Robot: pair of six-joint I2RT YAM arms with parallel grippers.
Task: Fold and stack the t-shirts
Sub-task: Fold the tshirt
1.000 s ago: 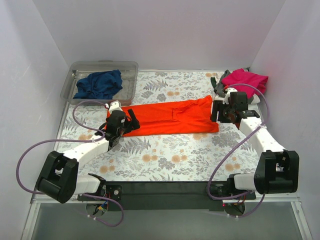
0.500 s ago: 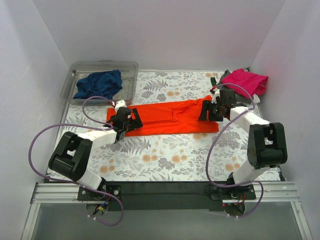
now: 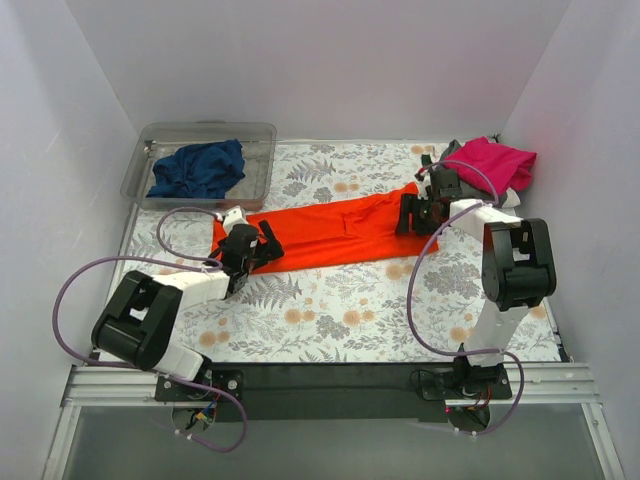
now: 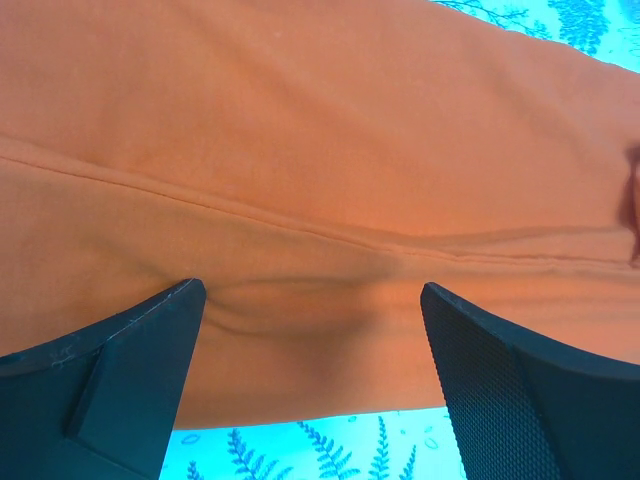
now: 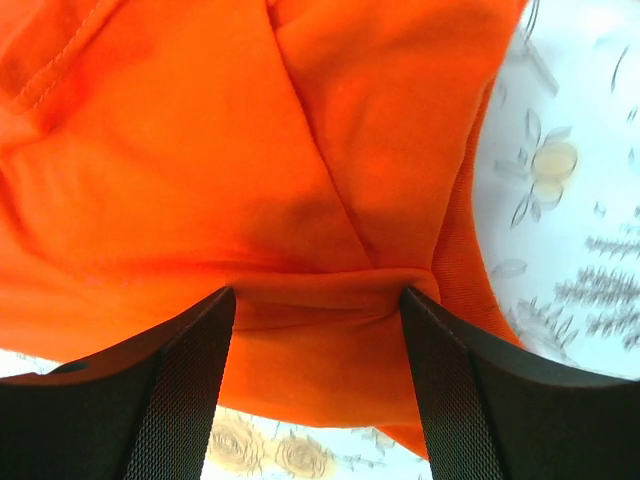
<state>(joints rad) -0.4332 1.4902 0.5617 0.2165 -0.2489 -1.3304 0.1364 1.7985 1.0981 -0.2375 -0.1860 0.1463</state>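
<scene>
the orange-red t-shirt [image 3: 335,232] lay as a long narrow band in the middle of the floral table [image 3: 330,320]. its long axis ran from the left arm's side to the right arm's side, tilted a little away from the bases at the right end. each end sat under one arm. the left gripper [image 3: 248,248] was over the band's left end and the right gripper [image 3: 413,214] over its right end, so each arm was the nearer one for its own end.

in the left wrist view the left fingers [image 4: 130,350] stood wide apart, with orange cloth and a seam filling the gap. a shallow wrinkle sat between the tips, which suggested they pressed on the fabric, though nothing was pinched. in the right wrist view the right fingers [image 5: 170,370] were likewise spread, straddling a raised fold edge, with bare table showing just beyond the cloth. neither gripper held anything.

the coming move probably called for both to close on the cloth beneath them.

the navy t-shirt [image 3: 197,168] lay crumpled in the clear tub [image 3: 258,165] at the far left. the magenta t-shirt [image 3: 492,160] sat on top of the grey t-shirt [image 3: 440,160] in the far right corner.
</scene>
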